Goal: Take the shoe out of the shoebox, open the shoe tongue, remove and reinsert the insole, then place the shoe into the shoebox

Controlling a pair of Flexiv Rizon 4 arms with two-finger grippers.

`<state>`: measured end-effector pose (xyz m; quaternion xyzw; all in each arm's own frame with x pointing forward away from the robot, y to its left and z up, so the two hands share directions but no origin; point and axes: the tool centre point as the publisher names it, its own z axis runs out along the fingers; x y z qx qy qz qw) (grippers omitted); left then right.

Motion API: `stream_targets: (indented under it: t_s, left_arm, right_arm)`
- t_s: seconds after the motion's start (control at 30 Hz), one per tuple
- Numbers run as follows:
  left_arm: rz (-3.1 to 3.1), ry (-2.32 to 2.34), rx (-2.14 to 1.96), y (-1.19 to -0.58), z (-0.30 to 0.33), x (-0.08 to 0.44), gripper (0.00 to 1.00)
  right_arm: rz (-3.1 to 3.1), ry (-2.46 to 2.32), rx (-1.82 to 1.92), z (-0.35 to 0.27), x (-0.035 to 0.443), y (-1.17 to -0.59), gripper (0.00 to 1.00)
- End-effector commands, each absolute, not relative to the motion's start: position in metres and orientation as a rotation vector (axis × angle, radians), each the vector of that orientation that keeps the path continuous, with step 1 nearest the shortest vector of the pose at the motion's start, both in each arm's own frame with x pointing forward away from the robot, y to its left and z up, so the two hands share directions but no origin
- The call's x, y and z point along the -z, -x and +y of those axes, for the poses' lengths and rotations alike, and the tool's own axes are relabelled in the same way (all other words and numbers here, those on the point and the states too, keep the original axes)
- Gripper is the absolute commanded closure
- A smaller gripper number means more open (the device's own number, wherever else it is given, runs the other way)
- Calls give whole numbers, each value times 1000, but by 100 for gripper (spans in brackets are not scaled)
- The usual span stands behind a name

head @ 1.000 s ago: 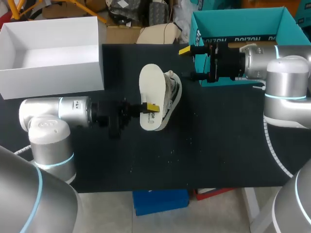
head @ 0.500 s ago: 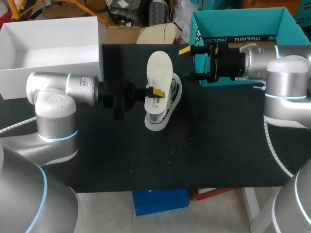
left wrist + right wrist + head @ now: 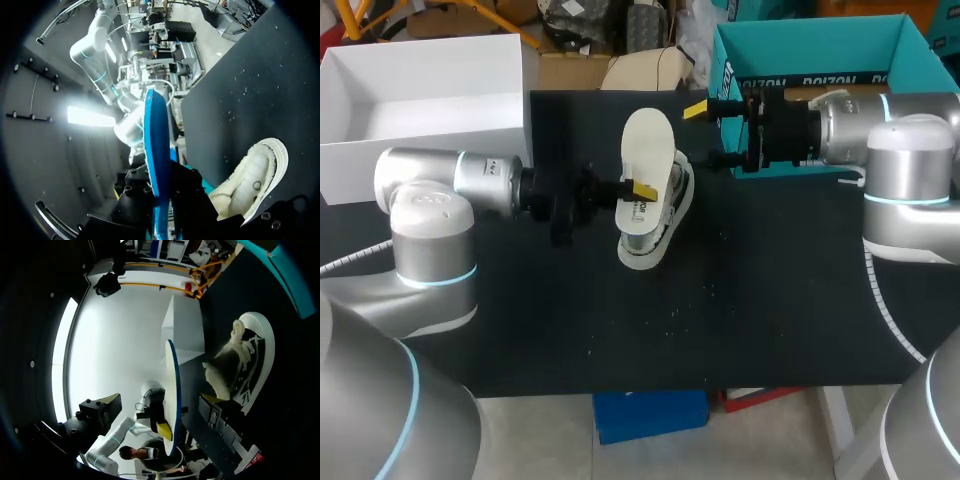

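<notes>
Reinsertion seems in hand: the left gripper pinches the insole over the shoe by the table's far edge (right gripper gapes empty) and must next feed it in.

Black table; white shoe upright near the middle; teal shoebox at far right corner

You are looking at a robotics lab. The work surface is a bench covered in plain black sheet dotted with pale specks. Two grey robot arms with glowing cyan joint rings come in from its sides, the left arm and the right arm. An open teal shoebox sits at the bench's far right corner.
</notes>
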<state>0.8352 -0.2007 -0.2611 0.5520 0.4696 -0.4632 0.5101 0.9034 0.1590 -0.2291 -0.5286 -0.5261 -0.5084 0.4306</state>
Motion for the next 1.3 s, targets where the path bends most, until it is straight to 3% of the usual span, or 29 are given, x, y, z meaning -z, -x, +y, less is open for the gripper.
stream_targets:
  t_s: [0.03,0.17,0.23,0.3,0.37,0.43,0.5,0.57,0.8,0.83,0.87,0.9,0.93,1.13,1.17,1.2,1.3]
  left_arm:
    - [1131,-1329,1110,-835,-201,261,100]
    - [1131,-1329,1110,-835,-201,261,100]
    - [1131,-1329,1110,-835,-201,261,100]
    - [1131,-1329,1110,-835,-201,261,100]
    - [1131,-1329,1110,-835,-201,261,100]
    - [1131,-1329,1110,-835,-201,261,100]
    - [1131,-1329,1110,-835,-201,261,100]
    - [1131,-1329,1110,-835,-201,261,100]
    - [1131,-1329,1110,-835,-201,261,100]
    - [1131,-1329,1110,-835,-201,261,100]
    - [1131,-1329,1110,-835,-201,261,100]
    - [1131,-1329,1110,-835,-201,261,100]
    - [1131,-1329,1110,-835,-201,261,100]
    - [1174,-1343,1070,-833,-200,259,100]
    - [1221,-1356,1024,-830,-197,256,64]
    - [1256,-1360,965,-826,-192,252,0]
    - [1406,-1483,758,-812,-172,243,0]
  right_arm:
    - [-1357,1259,1239,168,238,-914,0]
    - [-1379,1226,1226,179,244,-912,0]
    - [-1385,1221,1218,185,246,-911,14]
    - [-1386,1219,1215,190,248,-910,13]
    - [-1385,1219,1217,194,250,-909,24]
    - [-1378,1219,1222,198,252,-907,42]
    - [-1372,1221,1225,201,254,-905,42]
    - [-1364,1223,1228,203,255,-903,50]
    - [-1358,1224,1225,206,259,-902,58]
    - [-1359,1225,1223,206,259,-902,63]
    - [-1360,1226,1222,206,259,-902,73]
    - [-1361,1228,1220,206,260,-903,93]
    - [-1367,1235,1204,206,261,-903,100]
    - [-1373,1246,1196,206,262,-904,100]
    - [-1373,1246,1196,206,262,-904,100]
    - [-1373,1246,1196,206,262,-904,100]
    - [-1373,1246,1196,206,262,-904,100]
